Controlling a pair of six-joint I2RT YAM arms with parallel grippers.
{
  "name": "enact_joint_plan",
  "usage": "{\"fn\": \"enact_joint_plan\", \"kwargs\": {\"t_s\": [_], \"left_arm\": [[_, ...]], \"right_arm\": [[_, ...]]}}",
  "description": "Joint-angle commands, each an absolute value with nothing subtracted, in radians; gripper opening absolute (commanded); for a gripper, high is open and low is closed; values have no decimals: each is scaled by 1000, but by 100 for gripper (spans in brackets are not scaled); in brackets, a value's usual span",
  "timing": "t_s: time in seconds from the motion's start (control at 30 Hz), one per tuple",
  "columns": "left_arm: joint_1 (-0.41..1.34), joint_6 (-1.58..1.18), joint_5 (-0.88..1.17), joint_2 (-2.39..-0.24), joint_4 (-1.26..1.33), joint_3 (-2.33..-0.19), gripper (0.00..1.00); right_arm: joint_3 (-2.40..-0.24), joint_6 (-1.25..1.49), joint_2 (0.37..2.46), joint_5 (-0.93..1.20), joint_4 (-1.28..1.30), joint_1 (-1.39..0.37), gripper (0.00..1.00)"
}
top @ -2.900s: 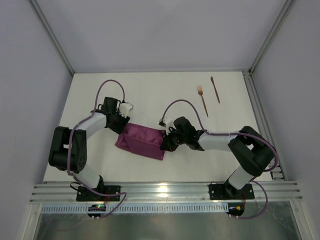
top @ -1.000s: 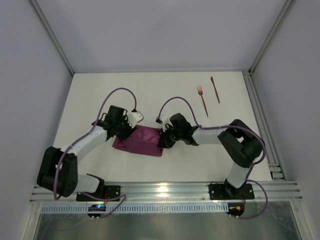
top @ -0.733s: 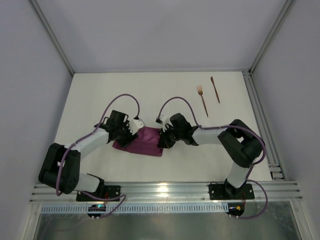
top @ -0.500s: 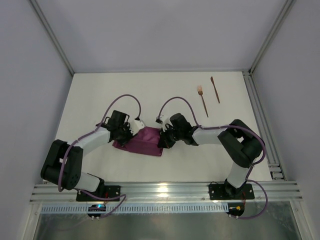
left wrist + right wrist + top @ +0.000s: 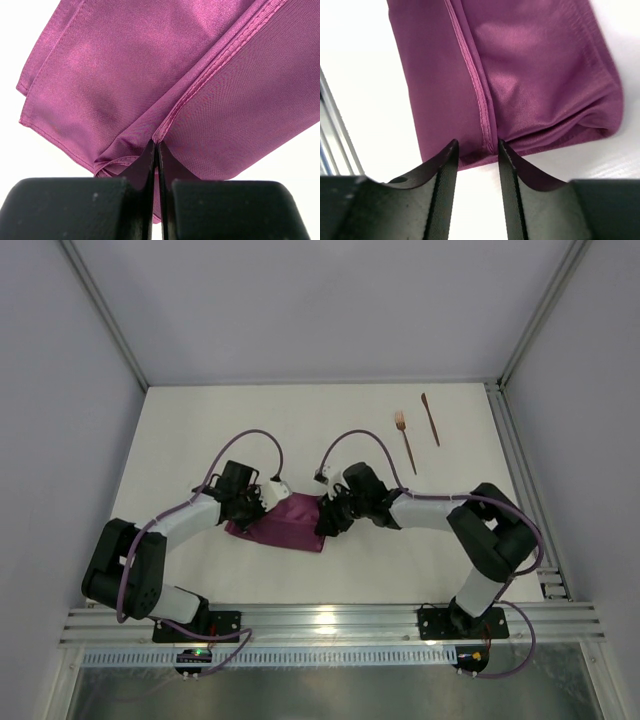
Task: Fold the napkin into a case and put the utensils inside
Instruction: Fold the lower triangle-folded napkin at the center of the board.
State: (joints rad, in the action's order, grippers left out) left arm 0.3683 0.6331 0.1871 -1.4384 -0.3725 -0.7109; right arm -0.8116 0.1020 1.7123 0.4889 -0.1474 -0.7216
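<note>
Left gripper pinched tight on a folded hem of the napkin; right gripper part-open, straddling the hem at its right end. Folded oblong mid-table, long axis left-right. Fork and knife well apart at far right, tines pointing away.

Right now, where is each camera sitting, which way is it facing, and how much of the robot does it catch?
Top external: fixed above and behind the bases, looking down on the table; left arm and right arm meet at the napkin, fork and knife far right.
Left wrist: on that wrist, looking down its black jaws, shut on the napkin's hem.
Right wrist: on that wrist, looking down its jaws, open astride a stitched hem.
Shared: all three show the napkin; the wrist views see opposite ends.
</note>
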Motion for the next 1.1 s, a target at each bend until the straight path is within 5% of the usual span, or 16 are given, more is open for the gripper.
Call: {"fn": "enact_joint_plan", "kwargs": {"t_s": [0.0,0.3,0.73,0.9,1.07], "left_arm": [[367,637,195,-1447,-397,-723,0],[367,624,202,-1419,-407,-721,0],[367,607,210,-1430,-403,-727,0],[367,591,209,-1421,-419,-733,0],[367,580,152,-1402,-451,-742,0]], "right_arm": [[-880,100,1603,456,-106,-706,44],[-948,308,1665,138,-90,-658,51],[-937,340,1805,215,-221,-657,51],[-905,353,1819,192,-248,-658,17],[-873,328,1799,215,-268,-631,4]]}}
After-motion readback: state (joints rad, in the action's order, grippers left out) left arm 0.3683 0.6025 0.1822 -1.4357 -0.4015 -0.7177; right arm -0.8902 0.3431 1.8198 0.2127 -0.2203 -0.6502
